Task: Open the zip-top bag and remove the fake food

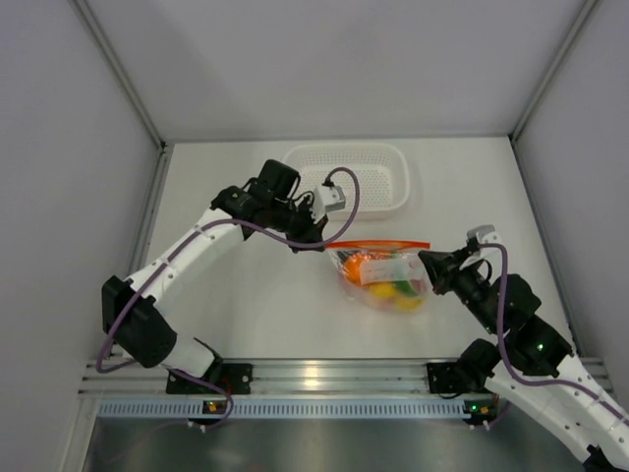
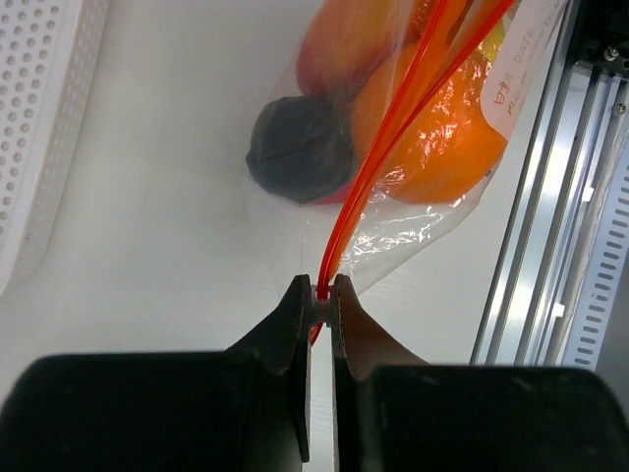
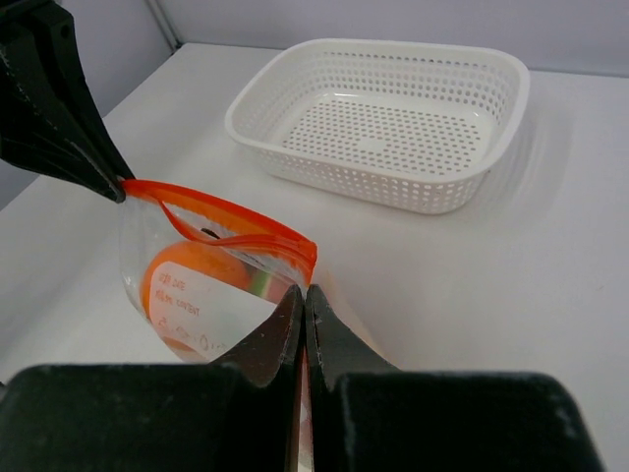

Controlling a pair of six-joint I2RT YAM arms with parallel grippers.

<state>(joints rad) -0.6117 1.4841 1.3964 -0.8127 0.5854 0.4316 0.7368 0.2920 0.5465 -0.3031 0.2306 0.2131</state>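
The zip-top bag (image 1: 385,277) hangs between my two grippers above the table, its orange-red zip strip (image 1: 378,245) stretched level. My left gripper (image 1: 327,244) is shut on the strip's left end; the left wrist view shows the strip (image 2: 378,147) pinched at the fingertips (image 2: 321,287). My right gripper (image 1: 430,264) is shut on the bag's right edge (image 3: 285,258), just below the strip's end. The mouth gapes a little in the right wrist view. The fake food (image 1: 391,285) is inside: an orange piece (image 2: 442,138), a dark one (image 2: 295,147) and a yellow one (image 1: 403,291).
A white perforated basket (image 1: 349,177) stands at the back of the table, also in the right wrist view (image 3: 383,118). An aluminium rail (image 1: 324,379) runs along the near edge. Grey walls close in left, right and back.
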